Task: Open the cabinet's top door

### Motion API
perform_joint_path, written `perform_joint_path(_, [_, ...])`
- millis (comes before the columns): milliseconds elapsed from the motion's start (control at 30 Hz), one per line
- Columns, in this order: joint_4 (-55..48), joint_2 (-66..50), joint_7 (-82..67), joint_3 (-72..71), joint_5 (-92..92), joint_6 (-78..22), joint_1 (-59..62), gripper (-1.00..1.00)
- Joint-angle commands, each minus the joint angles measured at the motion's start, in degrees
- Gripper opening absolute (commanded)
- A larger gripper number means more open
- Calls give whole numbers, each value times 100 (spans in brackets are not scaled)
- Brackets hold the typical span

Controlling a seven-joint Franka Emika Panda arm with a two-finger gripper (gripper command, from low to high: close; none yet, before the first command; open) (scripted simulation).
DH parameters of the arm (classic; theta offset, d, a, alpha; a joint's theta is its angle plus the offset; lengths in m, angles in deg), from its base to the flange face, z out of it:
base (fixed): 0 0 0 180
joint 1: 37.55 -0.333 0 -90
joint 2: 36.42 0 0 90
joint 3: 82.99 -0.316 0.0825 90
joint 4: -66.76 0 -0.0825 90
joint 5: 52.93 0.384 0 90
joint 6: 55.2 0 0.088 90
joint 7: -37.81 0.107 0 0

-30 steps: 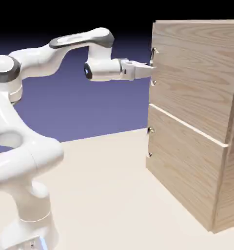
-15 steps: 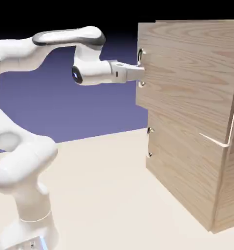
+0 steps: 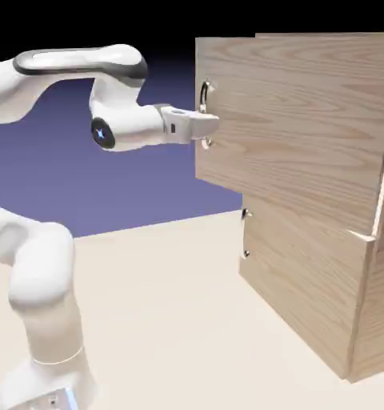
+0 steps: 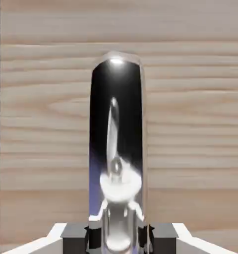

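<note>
While the white arm's two-finger gripper (image 3: 210, 122) pinches the small silver loop handle (image 3: 205, 116), whose long axis runs vertically, the large light wood-grain top door (image 3: 299, 128) stands ajar, its handle edge swung outward from the tall oak cabinet (image 3: 363, 320) toward the hand.

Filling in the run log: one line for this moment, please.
hand: shut on silver loop handle | light oak top door: partly swung out | lower door: closed
</note>
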Motion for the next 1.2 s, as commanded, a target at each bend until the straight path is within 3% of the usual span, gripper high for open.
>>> perform_joint_path(0, [112, 78, 63, 171, -168, 0, -208, -100])
perform_joint_path(300, [1003, 970, 710, 1700, -1891, 249, -2077, -100])
perform_joint_path(633, [1661, 2024, 1745, 2971, -4016, 1213, -4008, -100])
perform_joint_path(867, [2184, 2563, 3455, 2969, -5729, 795, -3750, -100])
perform_joint_path(1167, [2780, 3843, 5073, 3579, -7820, -1229, -2415, -100])
